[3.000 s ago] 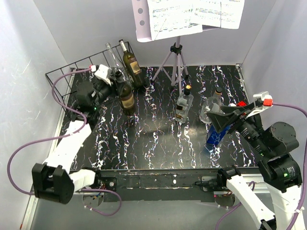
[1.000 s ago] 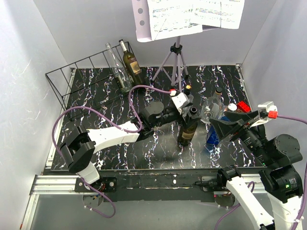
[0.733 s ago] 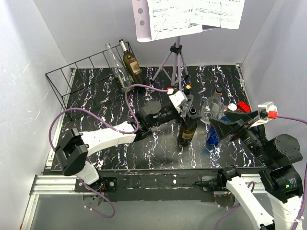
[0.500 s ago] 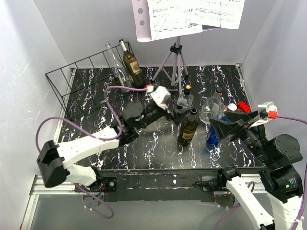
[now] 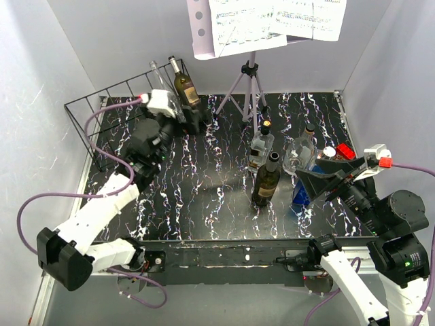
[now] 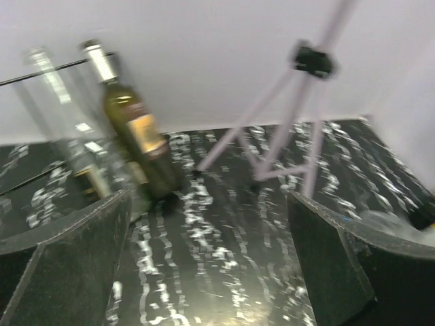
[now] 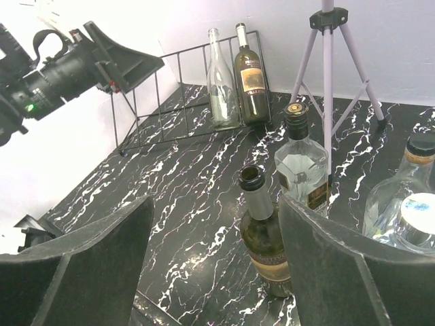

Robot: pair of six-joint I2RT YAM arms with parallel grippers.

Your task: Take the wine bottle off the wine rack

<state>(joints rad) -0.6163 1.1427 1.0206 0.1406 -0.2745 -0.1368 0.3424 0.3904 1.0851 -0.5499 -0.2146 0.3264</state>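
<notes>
The black wire wine rack (image 5: 102,91) stands at the back left corner. A dark green labelled wine bottle (image 5: 185,87) (image 6: 139,136) (image 7: 250,78) leans in it beside a clear empty bottle (image 5: 160,83) (image 6: 68,129). My left gripper (image 5: 190,117) (image 6: 204,272) is open just in front of these two, touching neither. Another dark bottle (image 5: 265,182) (image 7: 265,238) with an open neck stands free mid-table. My right gripper (image 5: 319,178) (image 7: 214,258) hangs open above the right side, holding nothing.
A tripod music stand (image 5: 250,88) with sheet music (image 5: 265,24) stands at the back centre. A square clear bottle (image 5: 258,146), a round clear bottle (image 5: 299,153) and a blue object (image 5: 306,191) crowd the right side. Walls close in on three sides.
My left gripper opened, left the dark bottle standing mid-table and swung back left to the rack. The right arm has not moved.
</notes>
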